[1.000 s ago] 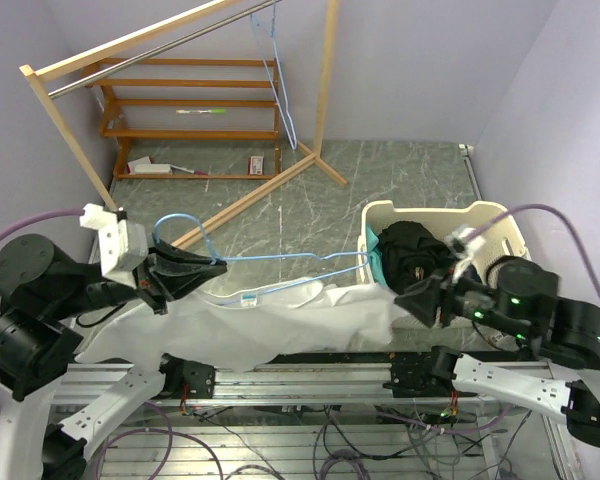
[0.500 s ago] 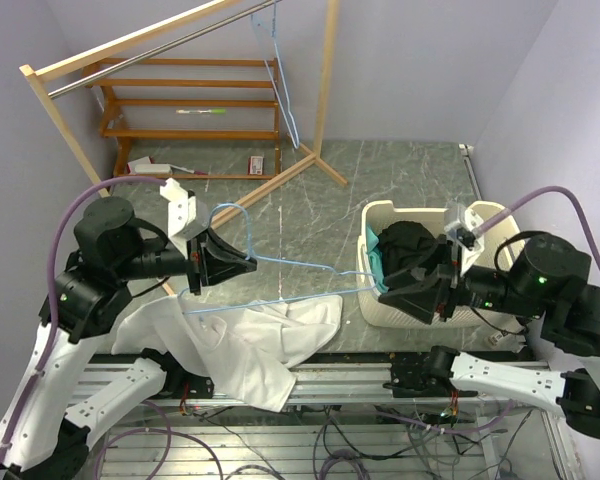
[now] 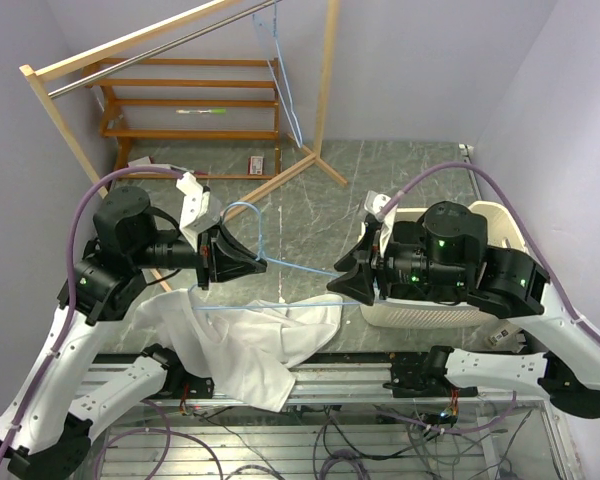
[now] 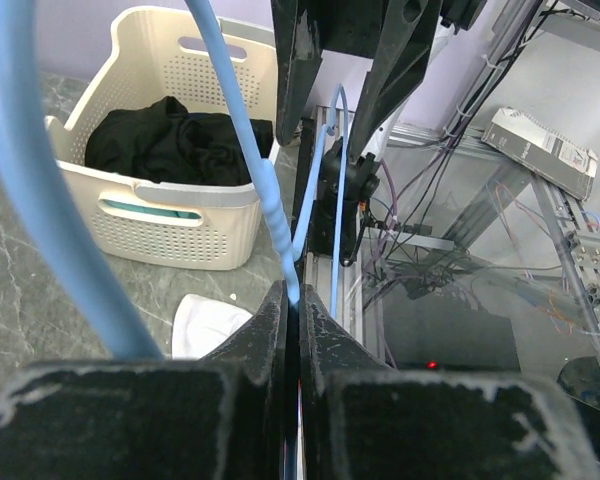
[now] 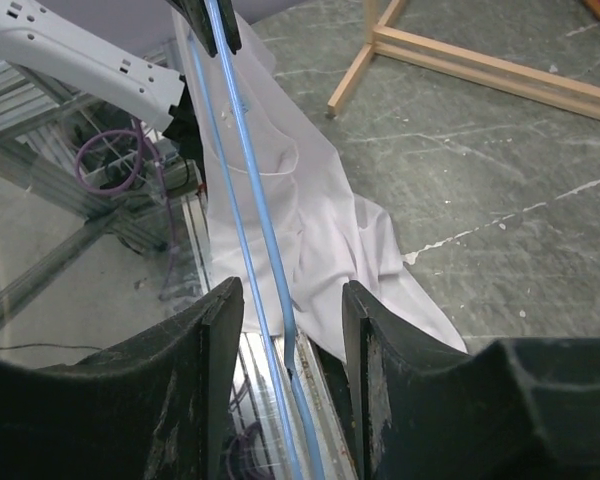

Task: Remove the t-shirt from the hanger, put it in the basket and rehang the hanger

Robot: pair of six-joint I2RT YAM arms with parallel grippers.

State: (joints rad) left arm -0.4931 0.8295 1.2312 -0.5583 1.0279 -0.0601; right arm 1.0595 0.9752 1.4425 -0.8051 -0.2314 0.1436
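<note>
Two arms face each other across a blue hanger (image 3: 298, 268) above the grey stone tabletop (image 3: 410, 170). The left arm is bent high at the elbow, with its forearm pointing right toward the centre. The left gripper (image 3: 232, 262) is clenched on the hanger's wire just below the hook. In the left wrist view the left gripper (image 4: 291, 300) has its fingers pressed together with the blue wire pinched between them.

The right arm arches over a cream laundry basket (image 3: 505, 212), its forearm pointing left. The right gripper (image 3: 346, 284) sits at the hanger's far end. In the right wrist view the right gripper (image 5: 283, 305) stands released, its jaws well apart. The hanger's two thin wires run through the gap, and whether either wire touches a finger cannot be told.

The white t-shirt (image 3: 248, 342) lies crumpled on the tabletop between the two arm bases. One fold spills over the near edge onto the metal frame. From above, the hanger's lower bar runs just along the shirt's upper edge. Whether any cloth is hooked on the bar cannot be made out. The right wrist view shows the shirt (image 5: 315, 205) spread on the stone beneath the wires.

Dark clothes (image 4: 170, 142) fill the basket (image 4: 160, 215). A wooden clothes rack (image 3: 325, 95) stands at the back.
</note>
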